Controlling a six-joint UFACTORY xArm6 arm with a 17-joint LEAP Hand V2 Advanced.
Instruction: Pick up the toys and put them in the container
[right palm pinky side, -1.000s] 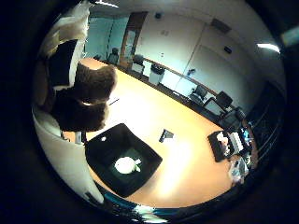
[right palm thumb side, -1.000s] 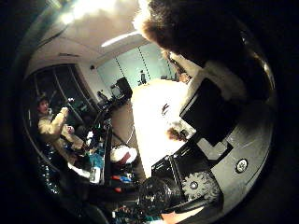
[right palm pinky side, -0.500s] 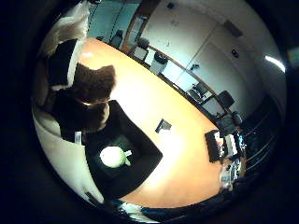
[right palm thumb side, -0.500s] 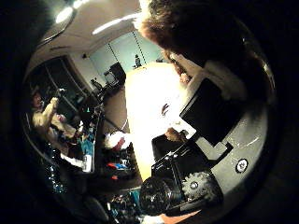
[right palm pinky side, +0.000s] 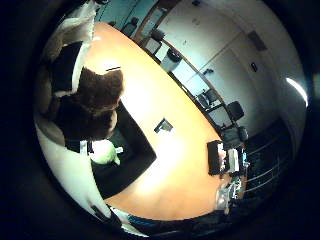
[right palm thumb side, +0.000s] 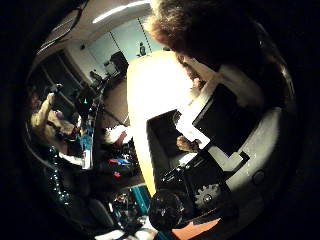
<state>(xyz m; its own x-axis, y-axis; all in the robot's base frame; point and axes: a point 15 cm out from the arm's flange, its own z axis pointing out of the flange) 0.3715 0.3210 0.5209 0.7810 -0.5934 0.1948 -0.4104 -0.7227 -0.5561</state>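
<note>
The robot hand (right palm pinky side: 65, 95), made of white and black blocky parts, has its fingers curled around a dark brown, fuzzy plush toy (right palm pinky side: 92, 107), whose shaggy fur fills much of the space close to the palm. The toy hangs above a black, square, shallow container (right palm pinky side: 135, 155) with low straight walls, which rests on the smooth, glossy orange worktop (right palm pinky side: 170, 170). Inside the container lies a small, rounded, pale white-green toy (right palm pinky side: 106, 151), just beside the edge of the plush toy as seen from the palm. Apart from the container, on the bare worktop, there is a small dark grey flat block (right palm pinky side: 163, 125). Further away, near the far edge of the worktop, stands a black rectangular tray (right palm pinky side: 215, 157) with light objects beside it, too small to tell. In the thumb side view a metallic geared part (right palm thumb side: 207, 195) of the hand is visible.
</note>
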